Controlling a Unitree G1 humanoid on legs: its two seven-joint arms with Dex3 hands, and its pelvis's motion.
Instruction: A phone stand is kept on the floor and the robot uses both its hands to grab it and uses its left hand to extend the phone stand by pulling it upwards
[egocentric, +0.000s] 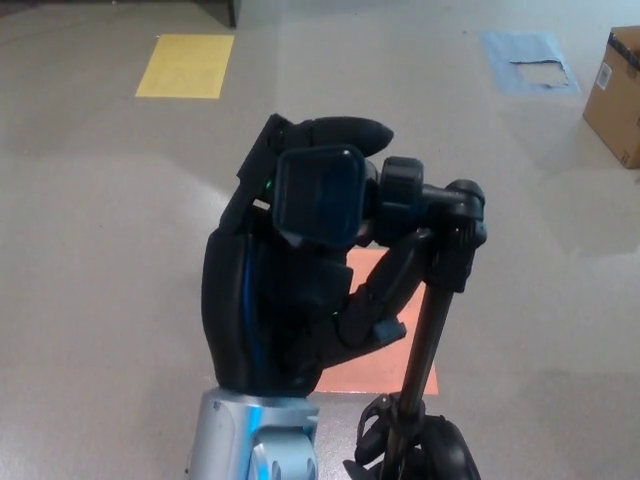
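Note:
The phone stand is a thin black pole (430, 330) rising from the bottom edge, topped by a jointed arm and a square dark holder (318, 195). My left hand (270, 310) comes up from the bottom on a silver wrist and is shut on the stand's top. Its fingers curl over the holder and the thumb presses the jointed arm from below. Only a little of my right hand (445, 455) shows at the bottom edge, as rounded black fingers closed around the foot of the pole. The stand's base is out of view.
An orange-pink patch (370, 380) lies on the grey floor behind the stand. A yellow patch (185, 65) is at the far left, a blue patch (528, 60) at the far right. A cardboard box (615, 95) stands at the right edge.

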